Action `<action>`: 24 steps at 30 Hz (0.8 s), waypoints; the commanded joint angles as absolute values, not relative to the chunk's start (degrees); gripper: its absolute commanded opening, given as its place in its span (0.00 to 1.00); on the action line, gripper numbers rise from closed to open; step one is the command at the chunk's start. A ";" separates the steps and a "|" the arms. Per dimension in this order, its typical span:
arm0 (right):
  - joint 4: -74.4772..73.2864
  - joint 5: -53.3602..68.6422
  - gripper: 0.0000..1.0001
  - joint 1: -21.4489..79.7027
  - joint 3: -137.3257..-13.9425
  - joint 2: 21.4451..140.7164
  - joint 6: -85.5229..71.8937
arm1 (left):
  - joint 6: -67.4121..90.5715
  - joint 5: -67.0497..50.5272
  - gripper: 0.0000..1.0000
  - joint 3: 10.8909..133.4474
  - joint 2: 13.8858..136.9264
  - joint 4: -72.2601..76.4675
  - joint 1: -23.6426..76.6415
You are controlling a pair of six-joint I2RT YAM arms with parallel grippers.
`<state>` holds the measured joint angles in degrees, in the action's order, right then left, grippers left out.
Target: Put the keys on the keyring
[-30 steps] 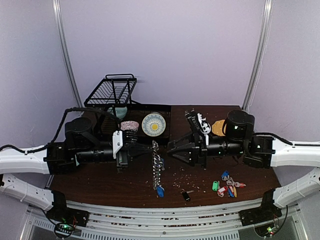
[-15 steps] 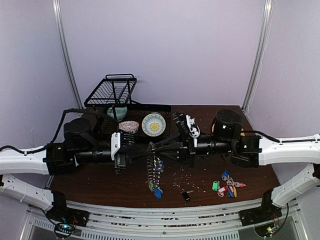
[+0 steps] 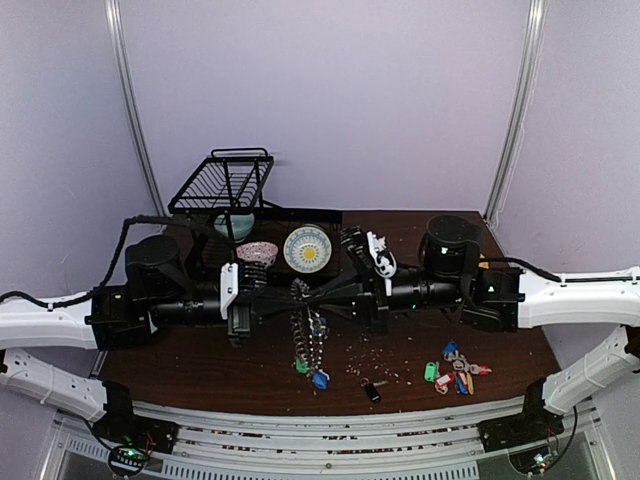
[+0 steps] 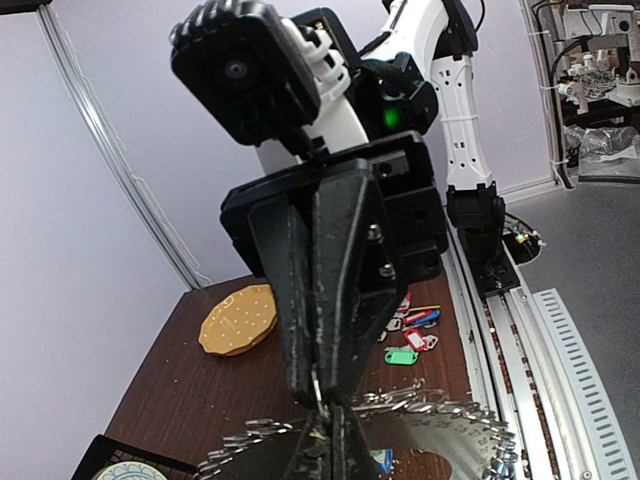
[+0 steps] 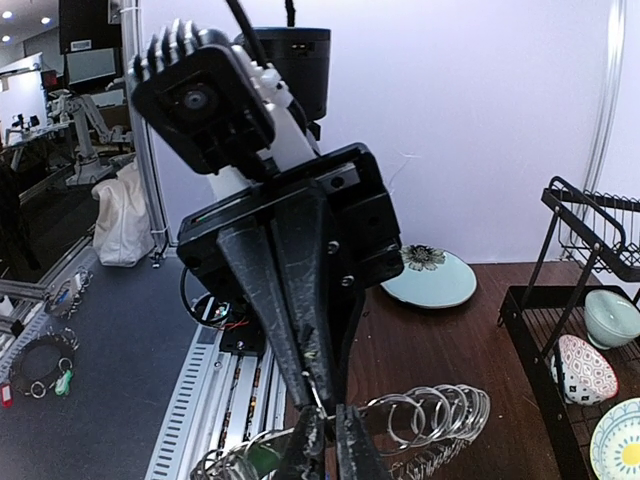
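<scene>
1. The place is a robotics lab: two white and black robot arms point(image 3: 575, 298) are mounted at a brown table point(image 3: 200, 365), which is edged with slotted aluminium rail point(image 3: 330, 428).
2. Plain lavender panels point(image 3: 320, 100) wall the table in like a test booth. Bare circuit boards point(image 3: 130, 457) with green lights sit near the arm bases.
3. Beyond the booth, the right wrist view shows a grey floor point(image 5: 100, 350), ceiling spotlights point(image 5: 42, 20) and a bench of equipment point(image 5: 70, 110). The left wrist view shows another cluttered bench point(image 4: 600, 70).
</scene>
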<state>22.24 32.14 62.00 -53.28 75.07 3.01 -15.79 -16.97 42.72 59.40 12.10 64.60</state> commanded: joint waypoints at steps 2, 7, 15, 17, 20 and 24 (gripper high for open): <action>20.15 31.49 0.00 62.06 -55.64 75.16 3.14 | -16.08 -18.24 0.00 42.54 57.85 17.82 64.80; 14.87 30.22 0.00 62.14 -57.91 74.80 4.48 | -15.45 -17.50 0.00 42.67 58.43 17.80 64.83; 5.69 25.37 0.00 62.77 -61.40 73.30 9.55 | -15.38 -13.55 0.07 44.24 60.45 15.45 64.78; 5.92 25.70 0.00 62.84 -61.43 73.06 9.58 | -15.40 -12.84 0.05 44.12 60.45 15.72 64.84; 5.12 25.22 0.00 63.07 -61.73 73.24 10.04 | -15.39 -12.74 0.06 44.21 60.58 15.65 64.79; 2.71 24.51 0.00 63.51 -63.01 74.14 11.06 | -15.15 -12.92 0.10 44.12 60.61 15.73 64.79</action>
<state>4.97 26.13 63.02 -60.20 74.78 9.52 -15.33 -13.65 42.54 60.66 12.21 64.60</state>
